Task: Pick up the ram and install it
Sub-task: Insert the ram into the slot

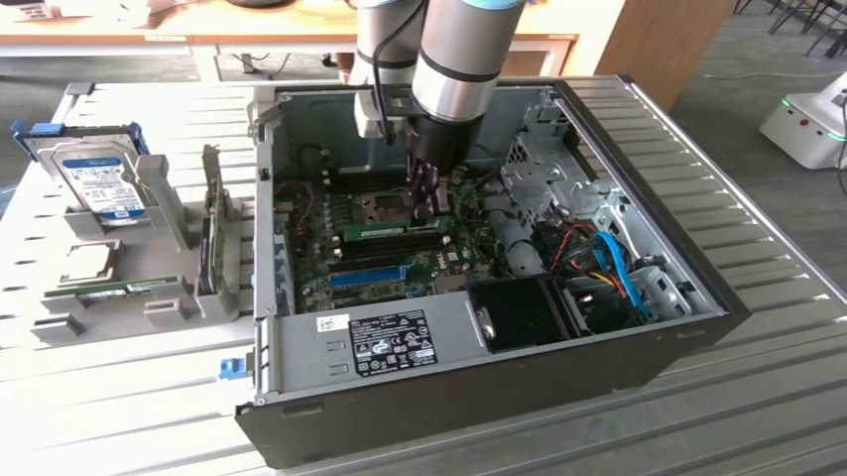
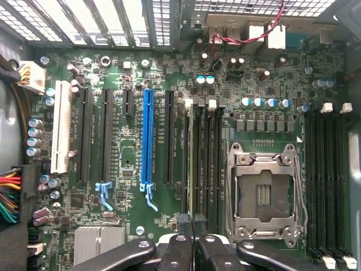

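Note:
The ram [image 2: 192, 164] is a thin green stick seen edge-on, standing in a black memory slot beside the empty CPU socket [image 2: 265, 192]. In the exterior view the ram [image 1: 387, 230] lies along the slots on the motherboard inside the open computer case [image 1: 688, 327]. My gripper [image 2: 192, 223] reaches down into the case [image 1: 426, 213], and its two black fingers [image 2: 181, 226] are pressed together on the stick's top edge, shut on the ram. The part of the stick under the fingers is hidden.
A long blue slot [image 2: 148, 141] and black card slots run beside the memory slots. More empty memory slots [image 2: 327, 180] lie past the socket. Outside the case, at the exterior view's left, a grey rack holds a hard drive [image 1: 99, 178], an upright card [image 1: 212, 228] and another green stick [image 1: 126, 288].

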`<state>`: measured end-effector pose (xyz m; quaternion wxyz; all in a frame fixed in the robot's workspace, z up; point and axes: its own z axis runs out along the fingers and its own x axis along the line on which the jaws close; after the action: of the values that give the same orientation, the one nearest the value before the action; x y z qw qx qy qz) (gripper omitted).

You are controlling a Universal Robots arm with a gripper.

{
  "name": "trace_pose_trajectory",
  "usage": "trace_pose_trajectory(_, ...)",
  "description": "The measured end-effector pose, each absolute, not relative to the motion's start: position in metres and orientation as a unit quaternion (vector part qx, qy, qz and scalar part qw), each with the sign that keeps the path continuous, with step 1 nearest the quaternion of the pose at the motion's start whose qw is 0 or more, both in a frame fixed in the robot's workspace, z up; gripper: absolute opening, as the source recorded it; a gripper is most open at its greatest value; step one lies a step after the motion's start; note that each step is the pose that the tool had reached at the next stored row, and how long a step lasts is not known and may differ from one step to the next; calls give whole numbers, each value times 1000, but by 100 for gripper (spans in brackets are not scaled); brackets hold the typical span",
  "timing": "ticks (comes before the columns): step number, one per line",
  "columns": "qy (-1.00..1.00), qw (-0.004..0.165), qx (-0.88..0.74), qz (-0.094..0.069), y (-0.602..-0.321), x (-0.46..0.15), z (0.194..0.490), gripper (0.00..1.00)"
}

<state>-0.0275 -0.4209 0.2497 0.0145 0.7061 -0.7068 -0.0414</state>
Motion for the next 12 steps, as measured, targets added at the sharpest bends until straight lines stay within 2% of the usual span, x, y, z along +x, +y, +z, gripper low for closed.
trace_pose_trajectory(12,-707,13,706,-40,-421,-29,250,12)
